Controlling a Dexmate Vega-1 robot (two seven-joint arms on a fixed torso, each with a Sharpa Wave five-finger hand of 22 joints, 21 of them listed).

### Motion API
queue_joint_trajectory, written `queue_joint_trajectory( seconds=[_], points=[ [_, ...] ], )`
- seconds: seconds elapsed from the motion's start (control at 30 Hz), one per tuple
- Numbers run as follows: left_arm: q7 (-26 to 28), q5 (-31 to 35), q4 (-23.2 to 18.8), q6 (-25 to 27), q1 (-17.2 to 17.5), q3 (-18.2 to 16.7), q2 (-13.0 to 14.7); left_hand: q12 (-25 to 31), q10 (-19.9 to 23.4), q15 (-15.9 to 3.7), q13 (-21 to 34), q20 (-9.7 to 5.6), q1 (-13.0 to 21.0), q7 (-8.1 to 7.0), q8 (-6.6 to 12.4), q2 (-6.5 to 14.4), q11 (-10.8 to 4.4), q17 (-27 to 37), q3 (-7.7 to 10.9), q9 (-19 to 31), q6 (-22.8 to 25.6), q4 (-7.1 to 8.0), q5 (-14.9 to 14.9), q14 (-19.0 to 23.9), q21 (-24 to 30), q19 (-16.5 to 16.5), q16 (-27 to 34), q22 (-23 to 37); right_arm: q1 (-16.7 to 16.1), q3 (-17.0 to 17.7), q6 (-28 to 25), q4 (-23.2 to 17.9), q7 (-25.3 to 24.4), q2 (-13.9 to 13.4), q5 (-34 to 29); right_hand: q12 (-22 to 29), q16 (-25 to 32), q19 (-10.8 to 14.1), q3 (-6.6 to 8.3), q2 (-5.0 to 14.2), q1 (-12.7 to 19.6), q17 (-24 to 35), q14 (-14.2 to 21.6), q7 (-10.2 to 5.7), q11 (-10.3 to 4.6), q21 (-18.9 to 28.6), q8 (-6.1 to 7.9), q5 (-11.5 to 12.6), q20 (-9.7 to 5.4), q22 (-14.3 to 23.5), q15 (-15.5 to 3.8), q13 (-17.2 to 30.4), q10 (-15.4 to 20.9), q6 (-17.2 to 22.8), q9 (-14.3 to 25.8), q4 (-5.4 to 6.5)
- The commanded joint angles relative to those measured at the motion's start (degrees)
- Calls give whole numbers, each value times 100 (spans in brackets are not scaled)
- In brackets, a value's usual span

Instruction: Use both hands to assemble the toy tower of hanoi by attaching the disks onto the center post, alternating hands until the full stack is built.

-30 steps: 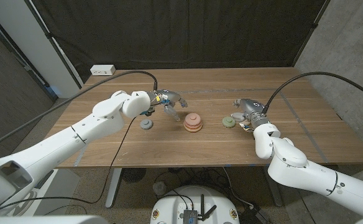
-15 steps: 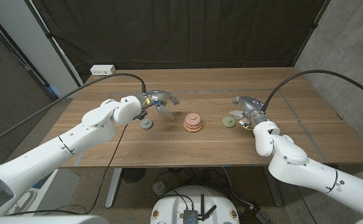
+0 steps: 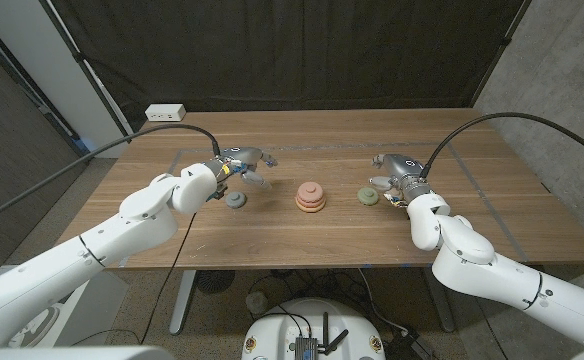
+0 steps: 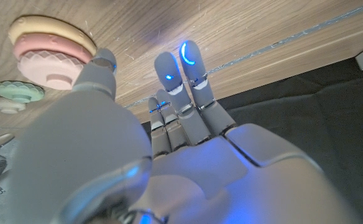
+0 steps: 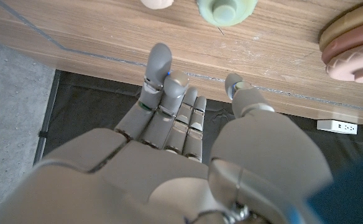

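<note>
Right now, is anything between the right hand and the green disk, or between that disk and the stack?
Nothing visible. The right hand hovers beside the green disk, and bare table separates it from the stack.

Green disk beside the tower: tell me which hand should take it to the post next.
Right. The right hand hovers open next to the green disk, on the same side of the tower. The left hand is empty on the far side, near the grey disk.

We see the stack [image 3: 310,197] at the centre of the surface [image 3: 272,235]: yellow disk under two pink ones. A grey disk [image 3: 235,200] lies at nine o'clock, a green disk [image 3: 368,195] at three o'clock.
</note>
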Motion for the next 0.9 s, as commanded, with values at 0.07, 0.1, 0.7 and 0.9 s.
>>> queue_joint_trajectory(
  seconds=[0.07,0.1,0.7,0.9],
  points=[
    [754,-112,-135,421,512,-238,117,-7,41,-309,0,-711,-7,-54,10,31,-21,21,44,-7,52,-10,16,32,6,30,41,1,-88,211,334,149,-146,125,185,-10,-8,-5,17,-19,-51,3,-59,20,37,3,4,7,-584,21,-379,10,-14,24,10,2],
    [805,-137,-141,442,548,-260,122,-9,44,-309,-3,-711,-8,-56,8,35,-35,9,46,-8,57,-10,17,20,5,28,31,1,-88,203,353,158,-159,117,162,-7,-8,-1,17,-19,-51,3,-60,19,43,6,2,7,-584,24,-380,11,-10,22,9,1],
    [1476,-456,-140,778,886,-333,61,-17,106,-310,-29,-711,-18,-96,-10,76,-44,8,67,-11,101,-7,28,7,-10,9,38,-4,-77,179,286,208,-48,93,38,-24,-20,-5,22,-9,-60,-16,-77,55,53,12,-44,9,-583,31,-381,-41,-38,16,-25,-4],
    [1795,-573,-96,732,1052,-416,71,-16,135,-309,-39,-710,-11,-100,-19,80,-54,22,76,-11,115,-16,34,22,-9,8,57,-3,-70,154,278,222,-19,96,-17,-23,-12,-13,26,-5,-67,-3,-75,66,60,6,-51,12,-583,24,-379,-53,-38,13,-26,-2]
  ],
)
